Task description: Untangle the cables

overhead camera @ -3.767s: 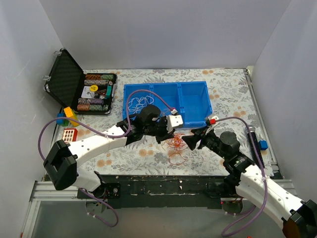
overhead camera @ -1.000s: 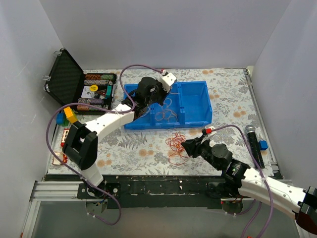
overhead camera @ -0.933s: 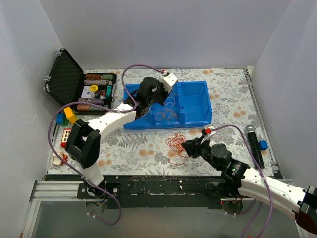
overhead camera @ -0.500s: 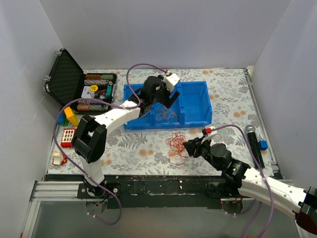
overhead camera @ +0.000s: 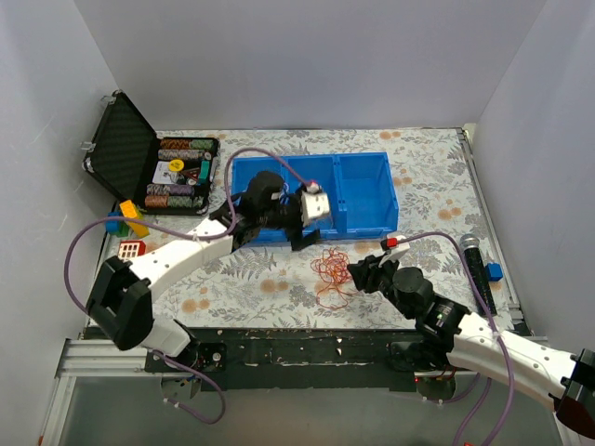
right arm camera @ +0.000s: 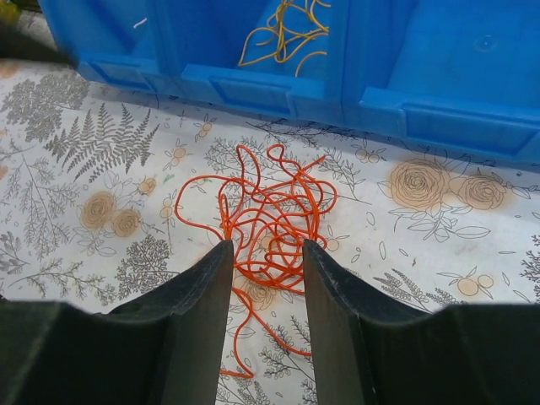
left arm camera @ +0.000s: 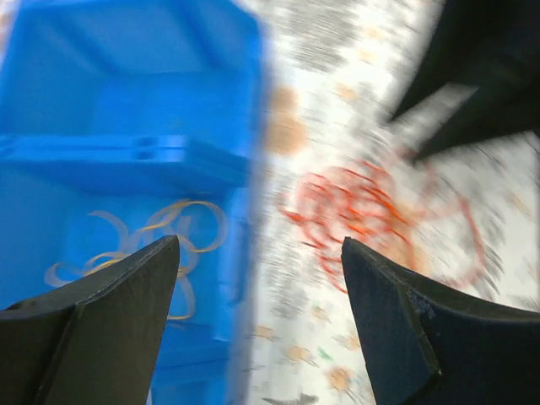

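A red cable [overhead camera: 327, 268] lies tangled on the flowered table in front of the blue bin [overhead camera: 367, 200]. In the right wrist view the same red cable [right arm camera: 274, 211] runs between my right gripper's fingers [right arm camera: 202, 295]. The right gripper [right arm camera: 267, 245] [overhead camera: 353, 272] is open and low over the tangle's near side. An orange-yellow cable [right arm camera: 287, 29] [left arm camera: 160, 245] lies inside the bin. My left gripper [overhead camera: 299, 232] [left arm camera: 260, 245] is open and empty above the bin's front wall. Its view is blurred, with the red cable [left arm camera: 363, 211] to the right.
An open black case of poker chips [overhead camera: 153, 172] stands at the back left. Toy blocks [overhead camera: 130, 218] lie along the left edge. A microphone [overhead camera: 474, 260] and a small blue block [overhead camera: 494, 271] sit at the right edge.
My left gripper opened over the bin, left the orange-yellow cable inside, and swung back to the bin's front wall. The right gripper stayed at the red tangle and partly closed.
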### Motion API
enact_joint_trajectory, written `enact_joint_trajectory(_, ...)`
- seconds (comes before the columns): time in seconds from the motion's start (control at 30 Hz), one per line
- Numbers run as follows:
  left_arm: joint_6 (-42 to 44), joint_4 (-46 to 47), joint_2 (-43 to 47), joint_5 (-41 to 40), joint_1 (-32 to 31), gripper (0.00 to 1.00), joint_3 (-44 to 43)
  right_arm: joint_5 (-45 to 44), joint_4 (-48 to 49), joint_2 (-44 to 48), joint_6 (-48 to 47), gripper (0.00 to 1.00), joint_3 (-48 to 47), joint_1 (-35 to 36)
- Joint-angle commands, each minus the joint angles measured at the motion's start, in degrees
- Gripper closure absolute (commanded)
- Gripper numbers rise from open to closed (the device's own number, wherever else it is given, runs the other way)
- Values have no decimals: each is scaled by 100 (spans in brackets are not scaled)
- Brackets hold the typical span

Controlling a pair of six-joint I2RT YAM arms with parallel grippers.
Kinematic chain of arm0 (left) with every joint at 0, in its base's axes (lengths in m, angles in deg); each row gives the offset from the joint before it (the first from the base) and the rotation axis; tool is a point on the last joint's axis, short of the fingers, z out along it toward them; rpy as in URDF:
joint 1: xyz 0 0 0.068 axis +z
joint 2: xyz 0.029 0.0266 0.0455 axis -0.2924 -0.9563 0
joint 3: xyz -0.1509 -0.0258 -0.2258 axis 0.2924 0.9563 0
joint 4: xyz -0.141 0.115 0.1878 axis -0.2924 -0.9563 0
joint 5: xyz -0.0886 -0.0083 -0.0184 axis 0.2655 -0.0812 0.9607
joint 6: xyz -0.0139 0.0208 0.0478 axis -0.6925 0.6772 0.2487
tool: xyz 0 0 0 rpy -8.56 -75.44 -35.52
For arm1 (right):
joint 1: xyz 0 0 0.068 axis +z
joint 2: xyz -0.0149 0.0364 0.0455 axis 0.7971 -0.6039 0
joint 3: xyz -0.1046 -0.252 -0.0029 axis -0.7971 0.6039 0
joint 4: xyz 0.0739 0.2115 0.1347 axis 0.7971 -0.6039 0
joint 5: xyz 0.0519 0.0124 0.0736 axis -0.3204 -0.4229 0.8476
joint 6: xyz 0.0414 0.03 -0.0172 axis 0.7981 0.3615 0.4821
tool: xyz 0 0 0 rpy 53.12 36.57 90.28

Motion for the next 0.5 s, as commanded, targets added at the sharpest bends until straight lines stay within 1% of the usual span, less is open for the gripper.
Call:
enact_joint_trajectory(0.0,1881,-771,494,953,-577,29,1026,-251,8,113,119,53,-282,26)
enact_joint_trajectory(0.07,1945,-518,424,838,-675,36,1203,-242,-18,131,137,53,-290,34)
enact_joint_trajectory(0.13,1813,-218,144,681,-692,38,1125,-225,-44,149,155,53,-281,26)
enact_joint_trajectory(0.27,1663,-7,-542,399,-692,41,720,-181,-79,175,128,53,-299,26)
enact_joint_trajectory(0.33,1786,107,-674,407,-684,42,694,-180,-123,175,119,54,-334,35)
enact_joint_trajectory(0.47,1752,327,-912,302,-684,43,536,-84,-167,193,14,55,-395,26)
